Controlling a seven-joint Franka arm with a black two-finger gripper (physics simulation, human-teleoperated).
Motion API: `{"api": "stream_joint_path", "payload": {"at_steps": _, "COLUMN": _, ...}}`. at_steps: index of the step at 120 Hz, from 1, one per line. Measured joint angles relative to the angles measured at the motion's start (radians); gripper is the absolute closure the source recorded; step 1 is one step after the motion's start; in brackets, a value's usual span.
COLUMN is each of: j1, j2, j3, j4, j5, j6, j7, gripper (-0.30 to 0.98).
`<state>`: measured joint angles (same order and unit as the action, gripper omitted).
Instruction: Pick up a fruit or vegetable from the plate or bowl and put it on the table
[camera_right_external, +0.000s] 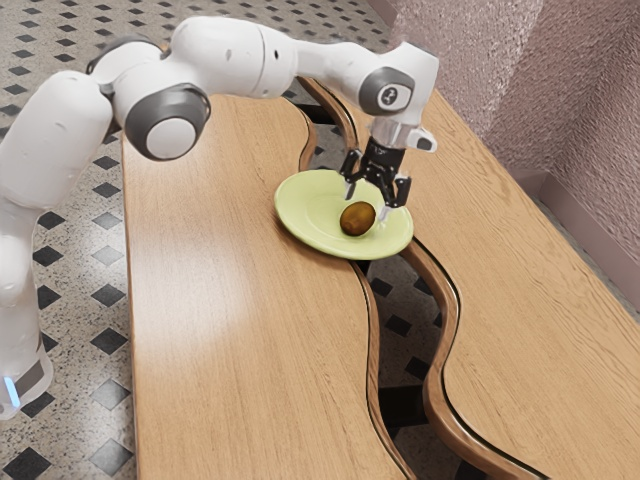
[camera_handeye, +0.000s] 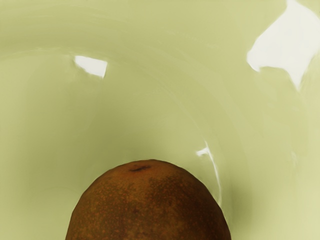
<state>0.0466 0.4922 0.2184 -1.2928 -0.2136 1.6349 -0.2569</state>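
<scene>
My gripper (camera_right_external: 367, 203) stands open, fingers apart, just over brown fruit (camera_right_external: 357, 219) on green plate (camera_right_external: 309, 207). Picking step, I judge; next: align, lower, squeeze gently.

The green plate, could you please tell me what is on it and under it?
On the plate sits a brown, rounded fruit. The wooden table and its wavy gap reach the plate's rim; what lies directly underneath is covered.
</scene>
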Motion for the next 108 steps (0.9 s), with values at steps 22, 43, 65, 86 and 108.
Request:
{"api": "stream_joint_path", "payload": {"at_steps": 22, "j1": 0.003, "j2": 0.007, "j3": 0.0, "j4": -0.024, "j5": -0.006, "j6": 0.032, "j7": 0.072, "gripper": 0.01}}
{"api": "stream_joint_path", "payload": {"at_steps": 43, "j1": -0.018, "j2": -0.022, "j3": 0.006, "j4": -0.091, "j5": -0.018, "j6": 0.06, "j7": 0.122, "gripper": 0.02}}
{"api": "stream_joint_path", "payload": {"at_steps": 65, "j1": -0.029, "j2": -0.063, "j3": 0.016, "j4": -0.149, "j5": -0.015, "j6": 0.101, "j7": 0.147, "gripper": 0.16}}
{"api": "stream_joint_path", "payload": {"at_steps": 86, "j1": -0.029, "j2": -0.05, "j3": 0.018, "j4": -0.151, "j5": -0.009, "j6": 0.139, "j7": 0.145, "gripper": 0.34}}
{"api": "stream_joint_path", "payload": {"at_steps": 108, "j1": -0.048, "j2": -0.089, "j3": 0.018, "j4": -0.142, "j5": 0.0, "j6": 0.187, "j7": 0.132, "gripper": 0.38}}
